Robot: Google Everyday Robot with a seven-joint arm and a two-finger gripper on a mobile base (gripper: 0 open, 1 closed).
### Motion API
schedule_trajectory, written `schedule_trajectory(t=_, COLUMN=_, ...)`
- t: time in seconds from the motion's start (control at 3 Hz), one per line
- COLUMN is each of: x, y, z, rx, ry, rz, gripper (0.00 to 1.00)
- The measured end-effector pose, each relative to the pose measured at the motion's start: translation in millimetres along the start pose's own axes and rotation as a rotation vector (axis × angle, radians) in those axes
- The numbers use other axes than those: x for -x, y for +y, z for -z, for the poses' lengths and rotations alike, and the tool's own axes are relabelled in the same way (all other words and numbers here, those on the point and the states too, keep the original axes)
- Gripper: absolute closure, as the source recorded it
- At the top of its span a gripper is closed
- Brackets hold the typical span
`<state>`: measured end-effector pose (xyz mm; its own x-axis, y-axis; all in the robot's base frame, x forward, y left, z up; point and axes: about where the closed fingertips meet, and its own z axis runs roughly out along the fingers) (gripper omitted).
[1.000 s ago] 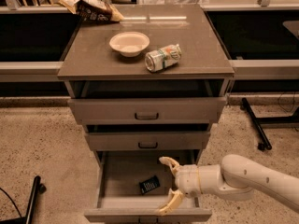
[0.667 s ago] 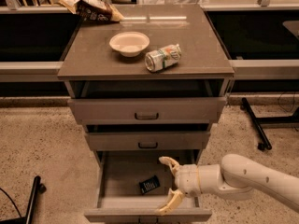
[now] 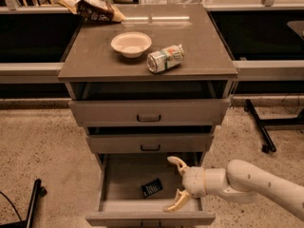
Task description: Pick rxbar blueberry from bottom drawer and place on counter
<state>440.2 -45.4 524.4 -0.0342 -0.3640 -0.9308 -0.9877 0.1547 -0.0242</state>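
Observation:
The rxbar blueberry [image 3: 152,188], a small dark flat bar, lies on the floor of the pulled-out bottom drawer [image 3: 118,175], near its middle front. My gripper [image 3: 174,184] hovers at the drawer's right side, just to the right of the bar and apart from it. Its two pale fingers are spread wide, one up by the drawer's back and one down near the front panel, with nothing between them. Above the three drawers spreads the grey-brown counter [image 3: 199,56].
On the counter stand a pale bowl [image 3: 131,43], a silver-green can [image 3: 165,59] on its side and a brown snack bag [image 3: 93,8] at the back left. The two upper drawers stand slightly open. A black stand leg [image 3: 259,127] lies right of the cabinet.

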Motion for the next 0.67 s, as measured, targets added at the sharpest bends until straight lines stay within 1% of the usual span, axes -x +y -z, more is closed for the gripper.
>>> schedule_trajectory(t=0.33, x=-80, y=-29, z=7, rx=-0.146, ry=-0.004, rz=0.031, gripper=0.00)
schedule_trajectory(t=0.67, x=-120, y=-37, z=8, rx=-0.183, ry=-0.046, rz=0.046, gripper=0.00)
